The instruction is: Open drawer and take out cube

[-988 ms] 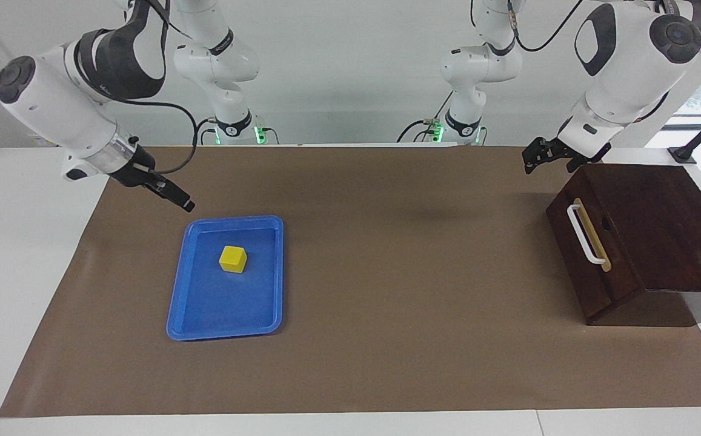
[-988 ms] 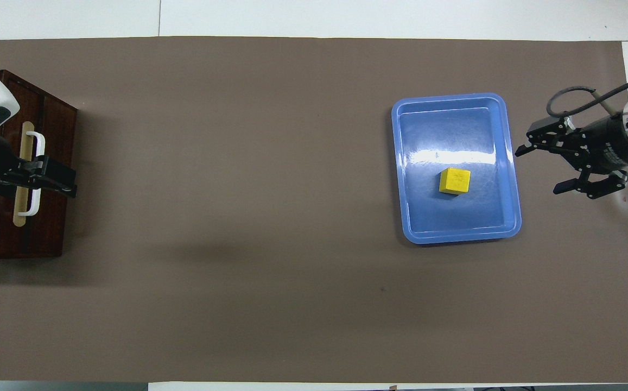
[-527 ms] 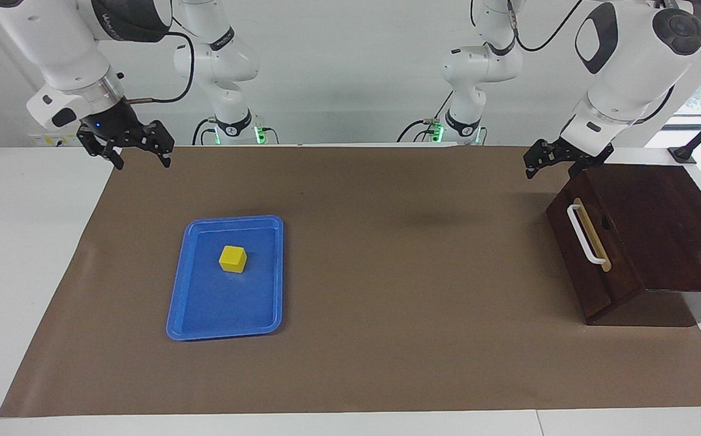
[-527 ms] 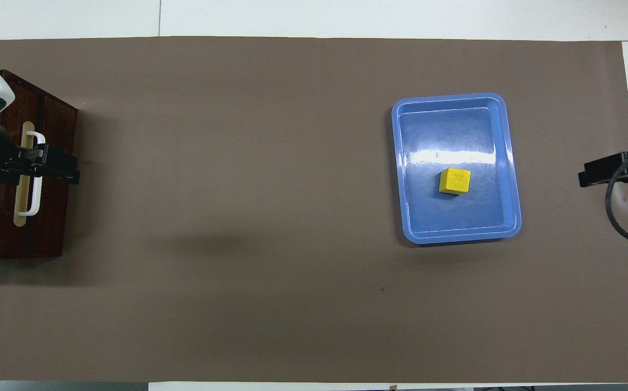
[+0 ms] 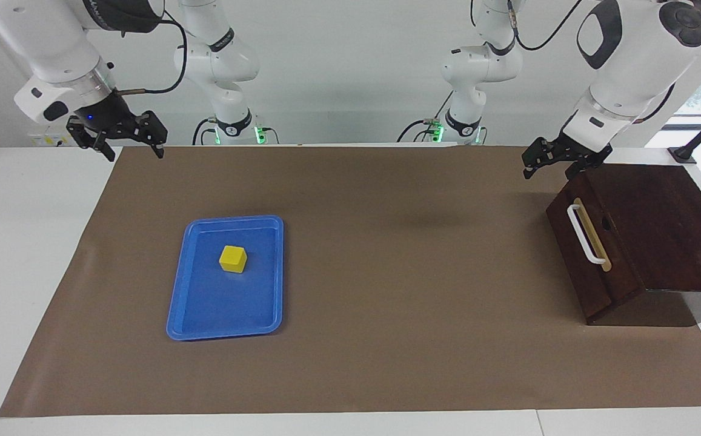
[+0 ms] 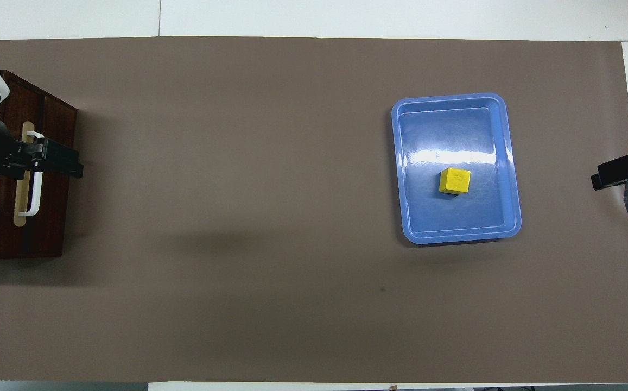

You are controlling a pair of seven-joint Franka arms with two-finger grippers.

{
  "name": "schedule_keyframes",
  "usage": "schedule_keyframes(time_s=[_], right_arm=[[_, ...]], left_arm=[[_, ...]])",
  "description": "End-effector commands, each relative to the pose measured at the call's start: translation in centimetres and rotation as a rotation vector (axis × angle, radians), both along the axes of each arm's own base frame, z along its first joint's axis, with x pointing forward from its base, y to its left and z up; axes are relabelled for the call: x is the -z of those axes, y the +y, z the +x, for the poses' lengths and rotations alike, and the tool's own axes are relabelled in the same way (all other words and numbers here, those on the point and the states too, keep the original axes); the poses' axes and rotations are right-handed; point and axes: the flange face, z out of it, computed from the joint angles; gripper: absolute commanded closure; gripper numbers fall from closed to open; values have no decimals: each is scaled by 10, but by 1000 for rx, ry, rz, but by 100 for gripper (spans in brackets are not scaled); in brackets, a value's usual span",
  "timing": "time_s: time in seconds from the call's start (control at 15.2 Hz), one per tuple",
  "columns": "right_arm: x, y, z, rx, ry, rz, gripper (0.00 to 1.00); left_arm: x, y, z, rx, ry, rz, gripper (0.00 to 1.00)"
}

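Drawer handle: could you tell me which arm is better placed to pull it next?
Left, probably. Its open jaws hang just by the shut drawer, near the handle. The right arm's open jaws hang over the table at its own end, with the tray between.

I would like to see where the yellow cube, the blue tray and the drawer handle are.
cube (image 5: 232,258): facing view, on its top face.
tray (image 5: 223,330): facing view, on its rim farthest from the robots.
drawer handle (image 5: 584,234): facing view, middle of the white bar.
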Motion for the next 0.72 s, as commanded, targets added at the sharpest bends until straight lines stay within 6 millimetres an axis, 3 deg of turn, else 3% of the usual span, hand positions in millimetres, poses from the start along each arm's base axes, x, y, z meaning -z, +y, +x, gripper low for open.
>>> schedule_keyframes(time_s=[0.0, 0.66], right_arm=[[5, -2, -1, -16, -6, -22, 0], [8, 2, 1, -26, -22, -31, 0]], left_arm=[[-8, 2, -2, -12, -24, -9, 0], [-6, 8, -4, -21, -15, -8, 0]])
